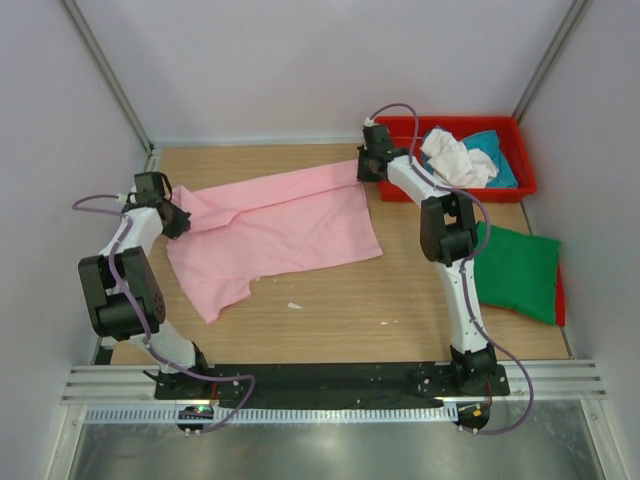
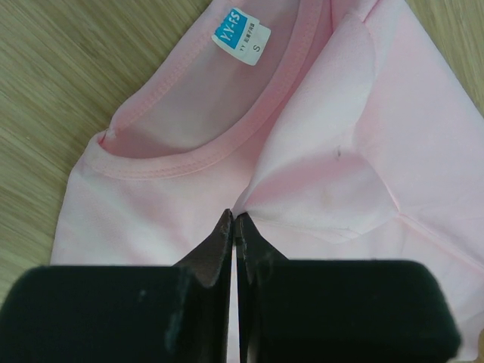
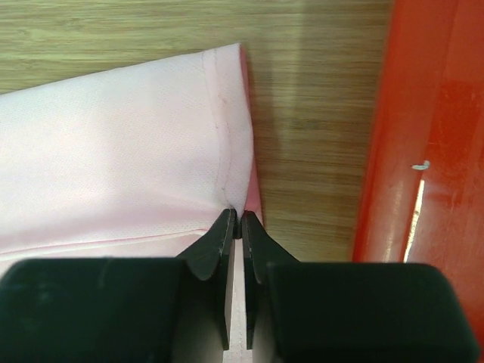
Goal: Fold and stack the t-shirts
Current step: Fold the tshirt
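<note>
A light pink t-shirt lies spread across the wooden table, folded lengthwise. My left gripper is shut on its left end; the left wrist view shows the jaws pinching cloth just below the collar with its blue size label. My right gripper is shut on the shirt's far right end; the right wrist view shows the jaws pinching the hemmed edge. A folded dark green t-shirt lies at the right. White and teal shirts lie crumpled in the red tray.
The red plastic tray stands at the back right, and its wall is close beside my right gripper. Grey walls enclose the table on three sides. A few small white scraps lie on the wood near the front.
</note>
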### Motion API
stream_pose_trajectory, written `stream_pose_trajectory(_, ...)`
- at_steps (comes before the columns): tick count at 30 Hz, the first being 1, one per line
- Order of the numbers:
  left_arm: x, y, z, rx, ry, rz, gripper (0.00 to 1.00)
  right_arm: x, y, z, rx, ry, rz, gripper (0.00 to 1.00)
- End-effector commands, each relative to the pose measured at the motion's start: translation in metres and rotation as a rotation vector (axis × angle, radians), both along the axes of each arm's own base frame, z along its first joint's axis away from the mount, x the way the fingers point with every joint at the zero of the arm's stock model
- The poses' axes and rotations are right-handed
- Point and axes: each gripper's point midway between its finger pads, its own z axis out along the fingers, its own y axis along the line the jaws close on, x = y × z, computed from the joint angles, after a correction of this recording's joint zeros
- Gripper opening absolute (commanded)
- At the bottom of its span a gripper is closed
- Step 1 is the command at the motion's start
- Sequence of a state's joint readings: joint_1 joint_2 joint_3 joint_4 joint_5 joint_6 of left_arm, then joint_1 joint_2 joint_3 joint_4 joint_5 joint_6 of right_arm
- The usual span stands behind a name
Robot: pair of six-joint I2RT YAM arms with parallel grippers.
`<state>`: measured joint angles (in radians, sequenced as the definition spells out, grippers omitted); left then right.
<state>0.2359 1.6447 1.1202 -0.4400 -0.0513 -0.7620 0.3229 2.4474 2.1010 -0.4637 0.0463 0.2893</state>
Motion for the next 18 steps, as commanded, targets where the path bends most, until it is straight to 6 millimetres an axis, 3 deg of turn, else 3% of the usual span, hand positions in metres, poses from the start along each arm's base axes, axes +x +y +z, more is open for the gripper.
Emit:
stream_pose_trajectory(1,0.004,0.004,0.011,0.007,-0.038,0.013,0.04,0.001,0.004,0.045,0.030,-0.064,0.031,0.14)
stream_pose_trajectory(3,0.003,0.005,0.013,0.008,-0.031,0.014,0.17,-0.001,0.011,0.046,0.056,-0.059,0.067,0.28)
stream_pose_trajectory(5,0.003,0.004,0.016,0.015,-0.029,0.009,0.24,-0.003,0.017,0.050,0.074,-0.061,0.097,0.31)
stream_pose_trajectory(7,0.005,0.005,0.021,0.015,-0.037,0.011,0.43,-0.005,0.023,0.054,0.099,-0.062,0.132,0.37)
stream_pose_trajectory(8,0.007,0.005,0.027,0.014,-0.052,0.012,0.59,-0.005,0.025,0.058,0.105,-0.068,0.140,0.40)
stream_pose_trajectory(9,0.006,0.004,0.029,0.014,-0.057,0.013,0.85,-0.006,0.027,0.065,0.112,-0.082,0.151,0.50)
stream_pose_trajectory(12,0.010,0.007,0.046,0.025,-0.092,0.022,0.97,-0.007,0.034,0.088,0.135,-0.118,0.196,0.66)
stream_pose_trajectory(15,0.017,0.012,0.064,0.045,-0.117,0.039,0.99,-0.006,0.037,0.114,0.145,-0.163,0.223,0.82)
stream_pose_trajectory(18,0.024,0.018,0.076,0.061,-0.126,0.060,1.00,-0.006,0.034,0.139,0.119,-0.213,0.218,0.92)
